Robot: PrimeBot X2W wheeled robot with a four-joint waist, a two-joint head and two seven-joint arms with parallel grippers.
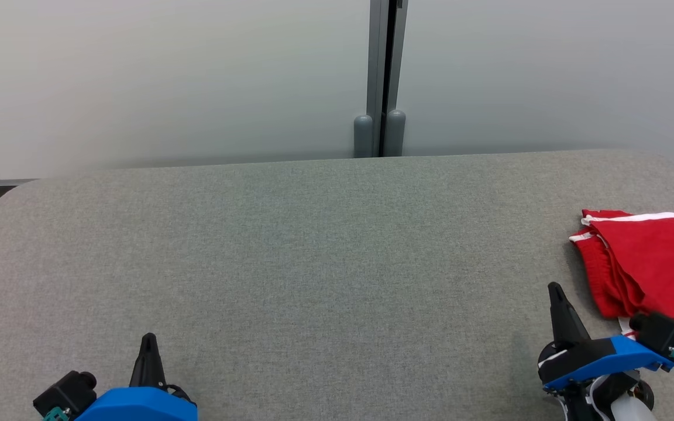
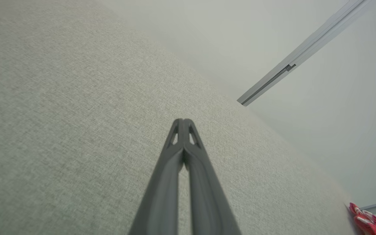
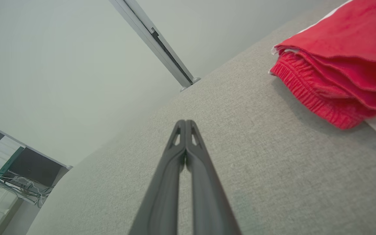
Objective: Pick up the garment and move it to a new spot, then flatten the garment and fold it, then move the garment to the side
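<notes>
Lying folded at table (image 1: 313, 263) right edge: red garment (image 1: 653, 257); left pincer (image 1: 148, 342), right pincer (image 1: 554, 289) pressed together, empty.

Red folded garment (image 1: 653, 260) lies at table's right edge.

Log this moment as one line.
garment: red, folded, at table right side | left gripper: shut, empty, over bare table | right gripper: shut, empty, fingers clear of garment

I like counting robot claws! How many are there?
2. The left gripper sits at the lower left, shut; the right gripper at the lower right, shut, beside the red garment.
</notes>
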